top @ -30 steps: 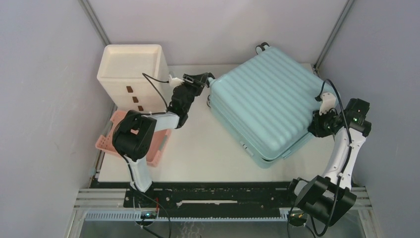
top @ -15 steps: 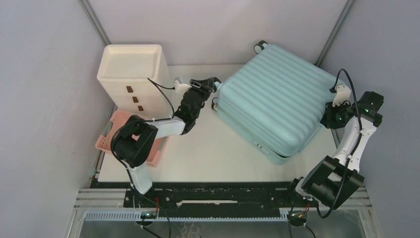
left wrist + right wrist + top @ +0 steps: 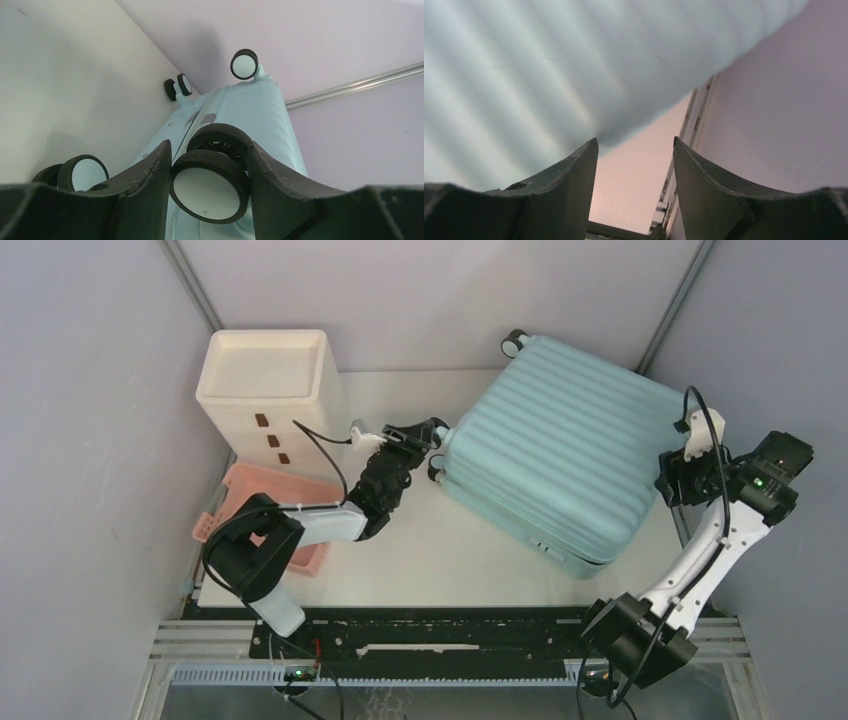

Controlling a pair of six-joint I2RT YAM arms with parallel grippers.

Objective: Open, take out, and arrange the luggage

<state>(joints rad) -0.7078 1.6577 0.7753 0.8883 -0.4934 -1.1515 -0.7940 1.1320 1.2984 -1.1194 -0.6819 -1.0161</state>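
Cream drawers of the cabinet (image 3: 262, 390) and the pink basket (image 3: 275, 483) sit at your far left, with neither arm on them. Next comes your left gripper (image 3: 209, 150), clamped on a caster wheel (image 3: 209, 187) at the left corner of the luggage (image 3: 565, 455). The luggage lies flat and zipped shut on the table (image 3: 450, 540), toward the back right. At the far right, your right gripper (image 3: 635, 150) has its jaws apart with nothing between them, just beside the shell's right edge. I judge you are at the positioning step, before any opening. Next you need to find the zip pull along the seam. Your left wrist view shows the wheel pinched between the fingers, which the overhead also shows. The right wrist view is blurred, so those fingers are probably clear of the shell.
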